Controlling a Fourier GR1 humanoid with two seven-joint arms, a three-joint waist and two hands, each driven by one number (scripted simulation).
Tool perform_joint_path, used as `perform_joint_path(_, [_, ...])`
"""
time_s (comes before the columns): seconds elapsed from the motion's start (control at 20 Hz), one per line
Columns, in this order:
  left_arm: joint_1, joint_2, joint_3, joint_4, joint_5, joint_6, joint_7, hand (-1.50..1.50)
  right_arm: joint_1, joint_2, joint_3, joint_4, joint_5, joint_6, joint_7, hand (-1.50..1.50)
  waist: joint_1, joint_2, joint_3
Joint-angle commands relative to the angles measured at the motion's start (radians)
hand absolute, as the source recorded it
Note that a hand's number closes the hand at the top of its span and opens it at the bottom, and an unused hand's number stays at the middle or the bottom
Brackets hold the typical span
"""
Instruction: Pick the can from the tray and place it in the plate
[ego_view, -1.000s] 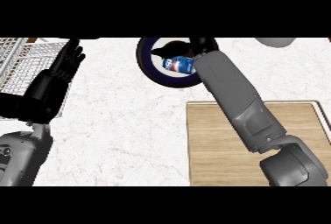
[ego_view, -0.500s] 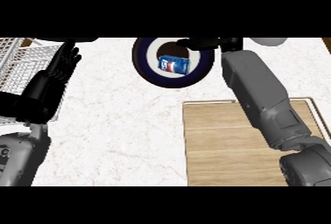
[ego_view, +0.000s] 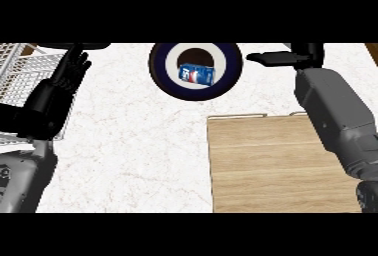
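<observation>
Two grey forearms w/ smooth boxy shells; black left hand (ego_view: 65, 80) and black right hand (ego_view: 284, 56), slim fingers, black wrist cuffs.

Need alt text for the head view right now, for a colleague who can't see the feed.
A blue can lies on its side in the dark-rimmed plate at the counter's far edge. The right hand is beside the plate, apart from the can, past the far edge of a wooden tray. The left hand rests open by a wire rack.

The can (ego_view: 197, 74) lies on its side in the dark-rimmed plate (ego_view: 164, 76), the right hand (ego_view: 284, 56) open just beside it.
</observation>
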Motion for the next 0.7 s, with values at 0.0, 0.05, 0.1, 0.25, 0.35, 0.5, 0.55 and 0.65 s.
perform_joint_path(0.0, [0.007,0.012,0.013,-0.040,0.021,-0.017,0.046,0.00,0.072,-0.071,-0.006,0.018,0.002,0.100,-0.070,-1.50,0.004,-0.003,0.001])
perform_joint_path(0.05, [0.024,-0.001,0.001,-0.018,-0.003,-0.012,0.005,0.00,0.098,-0.089,0.003,0.026,0.012,0.132,-0.086,-1.50,0.001,-0.001,0.001])
perform_joint_path(0.1, [0.028,-0.018,-0.001,0.024,-0.016,-0.010,-0.045,0.00,0.093,-0.085,-0.005,0.024,0.008,0.114,-0.103,-1.50,0.000,0.002,0.000])
perform_joint_path(0.25, [0.041,0.021,0.035,0.004,0.010,-0.048,-0.044,0.00,0.072,-0.139,-0.009,0.039,0.013,0.131,-0.067,-1.50,0.006,0.000,0.000])
perform_joint_path(0.35, [0.018,0.002,0.019,-0.021,0.011,-0.032,0.016,0.00,0.134,-0.135,0.000,0.045,0.024,0.164,-0.137,-1.50,0.006,0.000,0.002])
perform_joint_path(0.5, [0.016,-0.003,0.020,-0.016,-0.009,-0.020,0.015,0.00,0.133,-0.206,-0.001,0.041,0.028,0.228,-0.131,-1.50,-0.002,-0.003,0.001])
perform_joint_path(0.55, [0.034,-0.013,0.010,-0.028,-0.017,-0.018,0.008,0.00,0.137,-0.198,0.002,0.041,0.034,0.198,-0.143,-1.50,0.000,-0.003,0.001])
perform_joint_path(0.65, [0.042,-0.026,-0.002,-0.033,-0.008,-0.028,0.017,0.00,0.140,-0.186,0.009,0.041,0.048,0.141,-0.165,-1.50,0.003,-0.003,0.001])
